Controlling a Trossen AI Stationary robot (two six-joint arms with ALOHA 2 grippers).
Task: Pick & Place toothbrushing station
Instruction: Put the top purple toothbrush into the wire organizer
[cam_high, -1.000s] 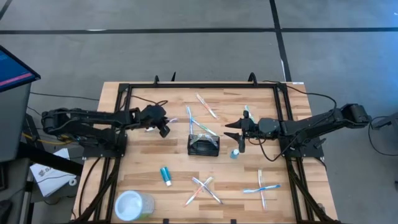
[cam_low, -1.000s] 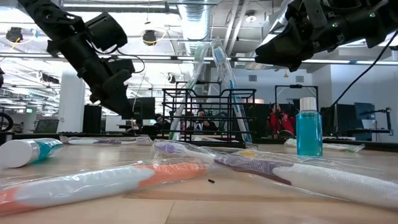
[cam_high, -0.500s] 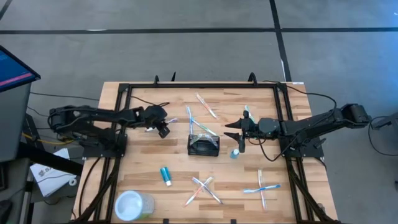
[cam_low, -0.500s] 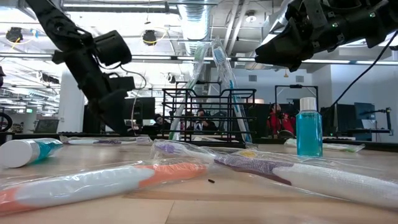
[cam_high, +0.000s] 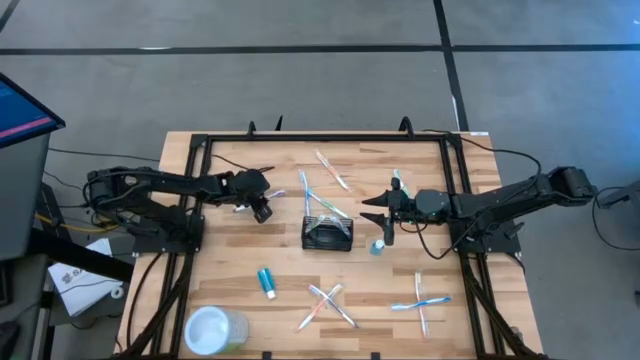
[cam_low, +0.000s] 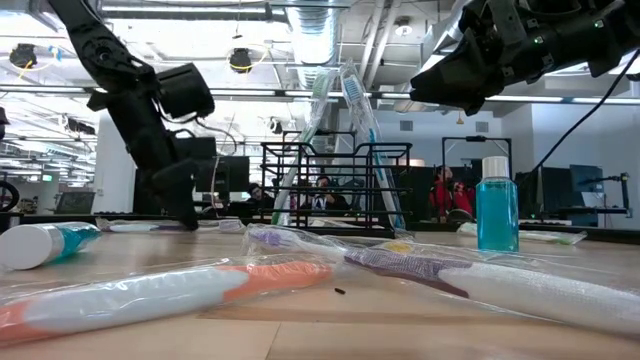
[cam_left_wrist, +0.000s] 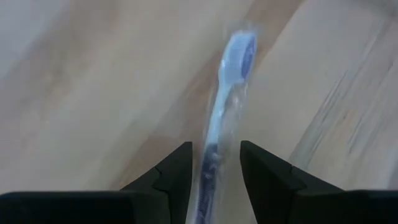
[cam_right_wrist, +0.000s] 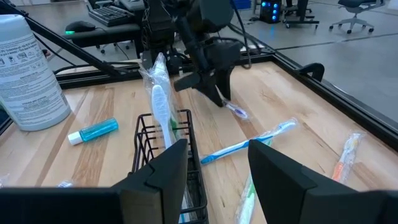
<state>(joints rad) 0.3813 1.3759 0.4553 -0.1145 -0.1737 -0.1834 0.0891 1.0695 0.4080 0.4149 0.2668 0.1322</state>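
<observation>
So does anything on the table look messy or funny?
Yes. Wrapped toothbrushes lie scattered, and two pairs near the front, and, lie crossed over each other. The toothbrushes in the black caddy lean instead of standing straight. Nothing looks spilled or broken.

From my remote station I judge this to be a robotics laboratory set within an open-plan office or workshop hall. The wooden counter (cam_high: 230, 290) is bounded by a black metal frame (cam_high: 325, 138) on which both arms are mounted, with cables (cam_high: 95, 157) trailing off its left and right edges. It stands on a grey floor (cam_high: 300, 80) marked with dark tape lines. The low view shows an industrial ceiling with exposed silver ducting (cam_low: 318, 30) and strip lights, and people seated (cam_low: 322, 190) at desks behind. The right wrist view shows keyboards (cam_right_wrist: 112, 11) and office chairs (cam_right_wrist: 354, 9).
</observation>
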